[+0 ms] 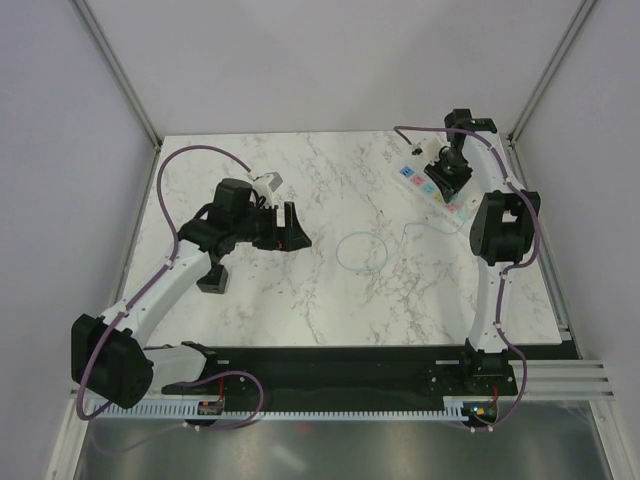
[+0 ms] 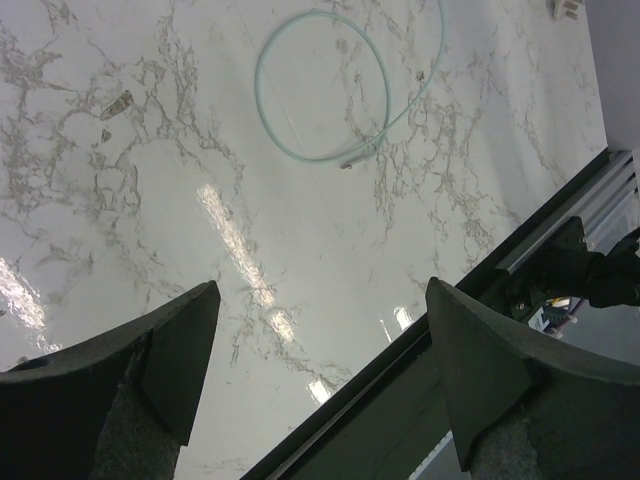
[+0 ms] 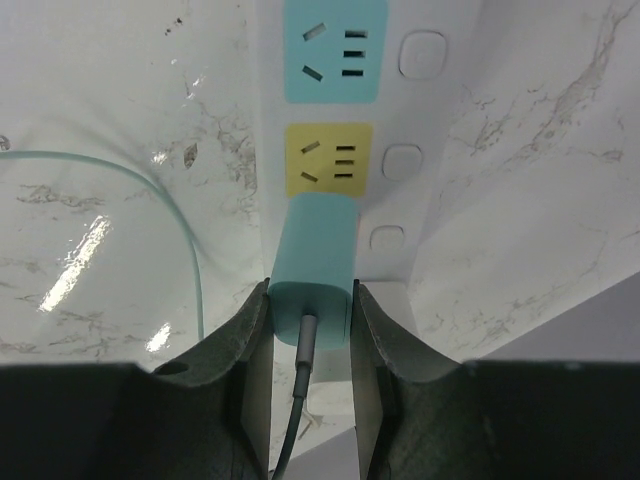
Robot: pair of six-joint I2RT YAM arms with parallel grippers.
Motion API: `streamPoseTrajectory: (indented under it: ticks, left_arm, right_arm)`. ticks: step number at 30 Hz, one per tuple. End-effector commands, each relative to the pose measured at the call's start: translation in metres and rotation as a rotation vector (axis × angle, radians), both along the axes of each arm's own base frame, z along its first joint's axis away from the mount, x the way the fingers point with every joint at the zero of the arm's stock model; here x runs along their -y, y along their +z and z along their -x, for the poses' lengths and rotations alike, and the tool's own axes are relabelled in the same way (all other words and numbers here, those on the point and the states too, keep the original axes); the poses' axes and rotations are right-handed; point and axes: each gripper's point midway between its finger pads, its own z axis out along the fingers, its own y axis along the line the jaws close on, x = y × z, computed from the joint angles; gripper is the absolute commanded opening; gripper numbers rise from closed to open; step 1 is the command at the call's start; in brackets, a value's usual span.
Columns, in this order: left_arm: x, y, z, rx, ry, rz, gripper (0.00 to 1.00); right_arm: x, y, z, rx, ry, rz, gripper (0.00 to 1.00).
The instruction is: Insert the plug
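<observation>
The room is showing plain white walls with metal frame posts at the corners, and the white marbled surface (image 1: 300, 290) is throwing glare streaks in both wrist views.

Left side: my left hand (image 2: 320, 290) is hanging above bare marble with its fingers spread wide, and it is holding nothing.

Centre: a thin pale-green cable (image 2: 300, 155) is lying in a loose ring on the surface, well apart from both hands.

Right side: my right hand (image 3: 312, 290) is gripping the plug (image 3: 315, 265) with the fingers drawn in narrow against its two flat sides. The plug is reading as a pale teal block, not a dark one. A grey lead is running out of its rear face, between my fingers. The plug is standing over the white power strip (image 3: 420, 110), just short of the yellow socket (image 3: 328, 160), with a blue socket (image 3: 335, 50) beyond. Its prongs are hidden, so I am unable to say whether they are entering a socket.

Handling, as I am judging it: the plug is looking light, rigid and smooth-shelled, so it may be prone to slipping or twisting under a push. The flat sides near the rear are offering the best hold. The trailing lead may be tugging it off line.
</observation>
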Motion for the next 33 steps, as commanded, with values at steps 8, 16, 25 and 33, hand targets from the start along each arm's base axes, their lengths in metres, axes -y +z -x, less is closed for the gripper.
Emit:
streamPoseTrajectory:
  ticks: [8,16,25,33]
  left_arm:
    - [0.004,0.008,-0.005,0.048,-0.019,0.015,0.90]
    - [0.006,0.006,-0.005,0.038,-0.026,0.018,0.90]
    - [0.005,0.007,-0.005,0.040,-0.025,0.018,0.89]
    - [0.005,0.008,-0.004,0.042,-0.028,0.021,0.89]
  right_arm:
    - [-0.009,-0.001,-0.022,0.038,0.061,-0.023,0.00]
    - [-0.011,-0.011,-0.028,0.033,0.067,-0.028,0.00]
    - [-0.018,-0.016,-0.023,0.012,0.081,-0.043,0.00]
    - [-0.026,-0.013,-0.020,0.010,0.093,-0.070,0.00]
